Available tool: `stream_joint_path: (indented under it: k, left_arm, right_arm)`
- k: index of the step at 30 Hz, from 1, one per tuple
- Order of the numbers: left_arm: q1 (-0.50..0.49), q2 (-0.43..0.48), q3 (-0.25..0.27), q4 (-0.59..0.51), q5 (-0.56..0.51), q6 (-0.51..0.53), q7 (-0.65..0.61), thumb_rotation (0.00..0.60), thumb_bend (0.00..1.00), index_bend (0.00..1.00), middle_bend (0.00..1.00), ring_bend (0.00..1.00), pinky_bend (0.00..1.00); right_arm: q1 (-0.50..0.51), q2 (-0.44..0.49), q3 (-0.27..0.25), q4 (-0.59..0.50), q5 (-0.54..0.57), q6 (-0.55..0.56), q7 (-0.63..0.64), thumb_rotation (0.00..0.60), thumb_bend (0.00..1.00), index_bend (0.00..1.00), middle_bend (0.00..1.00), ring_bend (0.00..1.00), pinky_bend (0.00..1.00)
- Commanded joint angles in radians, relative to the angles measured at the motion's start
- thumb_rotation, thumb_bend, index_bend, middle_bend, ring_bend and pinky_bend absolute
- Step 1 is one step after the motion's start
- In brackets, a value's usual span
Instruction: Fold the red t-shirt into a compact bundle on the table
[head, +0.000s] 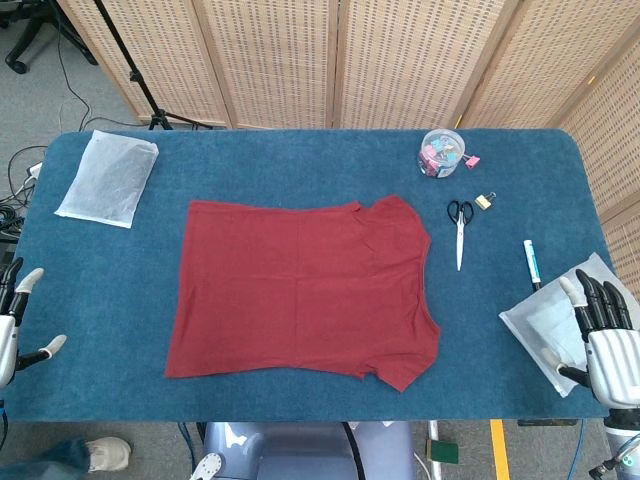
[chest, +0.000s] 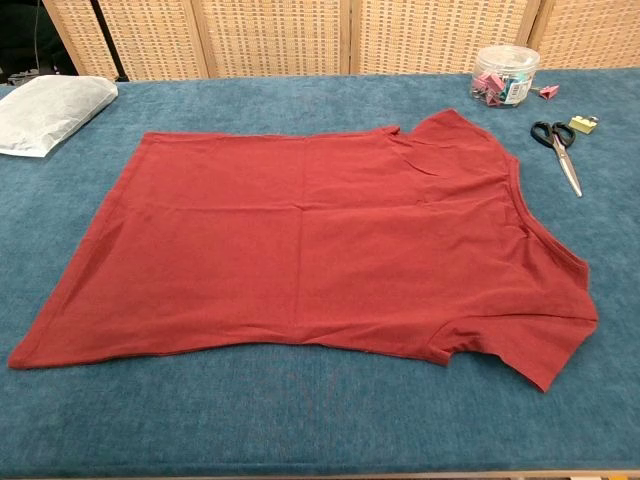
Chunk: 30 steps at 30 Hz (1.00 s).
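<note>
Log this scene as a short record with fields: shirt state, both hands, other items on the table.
shirt: red t-shirt spread flat, unfolded, neck toward the robot's right
left hand: left hand at the table's edge, holding nothing
right hand: right hand open, over a white bag
others: scissors, marker, clip jar, second white bag
surface: blue table

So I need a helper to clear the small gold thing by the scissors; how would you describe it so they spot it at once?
Start at the red t-shirt and go past its collar to the black-handled scissors. Just beyond their handles, on the side away from the clear tub of clips, lies the small binder clip. It is gold, while the tub's clips are pink and blue.
</note>
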Motion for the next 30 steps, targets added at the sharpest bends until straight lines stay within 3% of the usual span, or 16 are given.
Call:
stream_joint_path:
  k: [1, 4, 8, 15, 21, 30]
  left_arm:
    - [0.0, -0.001, 0.0, 0.001, -0.001, -0.001, 0.002, 0.6, 0.0, 0.0, 0.0, 0.0, 0.0]
    - [0.0, -0.002, 0.001, 0.001, 0.001, 0.0, 0.002, 0.6, 0.0, 0.0, 0.0, 0.0, 0.0]
    - [-0.001, -0.002, -0.001, -0.001, 0.005, 0.003, -0.001, 0.6, 0.0, 0.0, 0.0, 0.0, 0.0]
    - [-0.001, -0.002, -0.009, -0.004, -0.011, -0.001, -0.001, 0.6, 0.0, 0.0, 0.0, 0.0, 0.0]
    - [-0.006, -0.008, -0.014, -0.003, -0.026, -0.013, 0.009, 0.6, 0.0, 0.0, 0.0, 0.0, 0.0]
    - [-0.014, -0.017, -0.02, 0.002, -0.045, -0.03, 0.028, 0.6, 0.0, 0.0, 0.0, 0.0, 0.0]
  right_arm:
    - [0.001, 0.0, -0.004, 0.0, -0.005, -0.003, -0.004, 0.6, 0.0, 0.0, 0.0, 0.0, 0.0]
    - [0.007, 0.0, -0.02, 0.005, -0.031, -0.015, -0.013, 0.6, 0.0, 0.0, 0.0, 0.0, 0.0]
    - [0.049, -0.004, -0.083, 0.044, -0.175, -0.049, 0.024, 0.6, 0.0, 0.02, 0.0, 0.0, 0.0]
    - [0.11, -0.113, -0.139, 0.177, -0.354, -0.072, -0.021, 0.6, 0.0, 0.16, 0.0, 0.0, 0.0]
    - [0.173, -0.206, -0.147, 0.239, -0.395, -0.142, -0.07, 0.6, 0.0, 0.21, 0.0, 0.0, 0.0]
    - [0.218, -0.265, -0.173, 0.249, -0.4, -0.212, -0.118, 0.6, 0.0, 0.23, 0.0, 0.0, 0.0]
